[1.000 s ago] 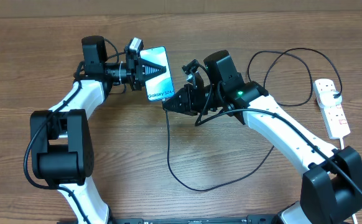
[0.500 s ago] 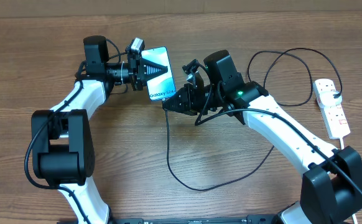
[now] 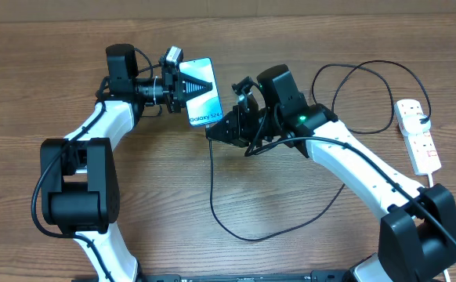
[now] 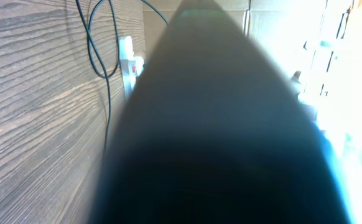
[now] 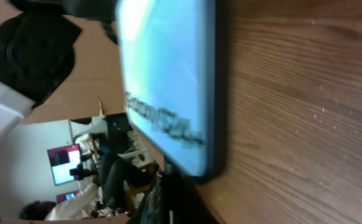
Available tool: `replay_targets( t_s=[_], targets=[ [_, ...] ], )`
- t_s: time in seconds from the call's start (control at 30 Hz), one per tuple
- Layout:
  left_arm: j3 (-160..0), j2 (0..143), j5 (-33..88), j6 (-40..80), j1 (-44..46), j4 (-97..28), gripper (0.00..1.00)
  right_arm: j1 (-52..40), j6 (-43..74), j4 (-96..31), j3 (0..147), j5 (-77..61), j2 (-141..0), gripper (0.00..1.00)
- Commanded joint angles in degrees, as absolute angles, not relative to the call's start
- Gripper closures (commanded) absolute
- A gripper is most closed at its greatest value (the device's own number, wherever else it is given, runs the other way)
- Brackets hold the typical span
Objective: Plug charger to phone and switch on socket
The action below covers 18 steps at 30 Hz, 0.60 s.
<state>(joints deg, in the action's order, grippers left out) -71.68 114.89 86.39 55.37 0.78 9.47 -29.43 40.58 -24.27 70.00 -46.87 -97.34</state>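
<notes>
The phone [image 3: 206, 106], its cyan screen reading "Galaxy S24", is held off the table, tilted, by my left gripper [image 3: 193, 88], which is shut on its upper half. In the left wrist view the phone [image 4: 218, 124] fills the frame as a dark blur and hides the jaws. My right gripper [image 3: 215, 131] is right at the phone's lower end and is shut on the plug end of the charger [image 3: 212, 196], whose thin black cable hangs down from it. In the right wrist view the phone [image 5: 162, 81] is very close, and the plug tip is lost in a dark blur below it.
The socket [image 3: 418, 137], a white power strip with red switches and a black plug in it, lies at the far right; it also shows in the left wrist view [image 4: 129, 59]. The charger cable loops over the front middle of the table and up the back right to the strip.
My left gripper has barely moved the phone. The right arm has barely moved.
</notes>
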Motion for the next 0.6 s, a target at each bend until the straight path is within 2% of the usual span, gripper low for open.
replay_targets(
  t_s=[0.0, 0.2, 0.57],
  targets=[
    [-72.1, 114.6, 88.6, 55.7, 1.2, 10.0, 0.96, -30.2, 45.3, -23.1, 67.4, -46.1, -97.8, 0.96],
    [-72.1, 114.6, 89.6, 55.7, 1.0, 11.6, 0.96, -30.2, 45.9, -8.3, 64.2, -54.4, -97.7, 0.96],
    [-72.1, 114.6, 89.9, 55.5, 0.7, 12.5, 0.96, -29.8, 37.5, -7.7, 64.1, -55.2, -97.7, 0.96]
  ],
)
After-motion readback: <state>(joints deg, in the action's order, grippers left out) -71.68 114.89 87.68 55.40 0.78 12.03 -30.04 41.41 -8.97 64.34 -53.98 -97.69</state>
